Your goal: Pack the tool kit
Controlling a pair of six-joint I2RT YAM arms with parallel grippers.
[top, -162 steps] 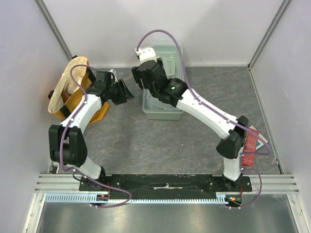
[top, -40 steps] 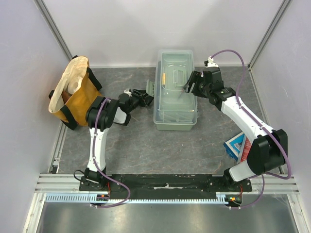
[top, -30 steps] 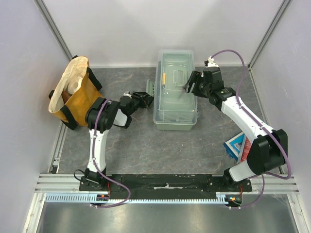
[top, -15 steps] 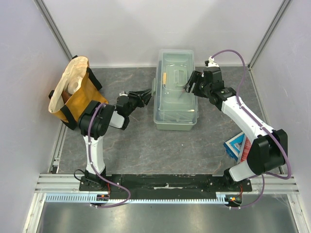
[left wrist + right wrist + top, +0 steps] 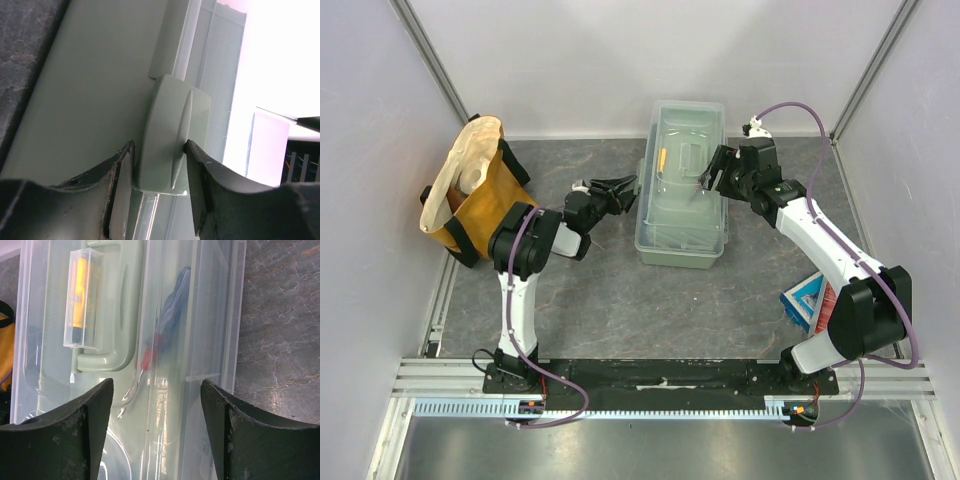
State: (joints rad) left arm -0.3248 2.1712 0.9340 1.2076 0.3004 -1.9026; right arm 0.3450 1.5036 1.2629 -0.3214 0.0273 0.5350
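On the near right of the worktop point(image 5: 620, 300) lie flat blue-and-red packets point(image 5: 812, 298), well apart from the work. Farther in, the left claw point(image 5: 159, 150) has its fingers on either side of the pale-green latch point(image 5: 172, 135) on the side of the tool kit point(image 5: 682, 185); they look to be touching it, though whether they are really squeezing cannot be told. The box sits in the middle of the worktop, toward the back, with its clear lid down and tools showing through it. The right claw point(image 5: 156, 407) hovers with fingers wide apart above the lid beside the handle point(image 5: 115, 305), gripping nothing. The step in hand appears to be fastening the lid. Next, the latch likely needs pressing home while the right arm steadies the box. At far left stands a mustard-yellow bag point(image 5: 470, 190).
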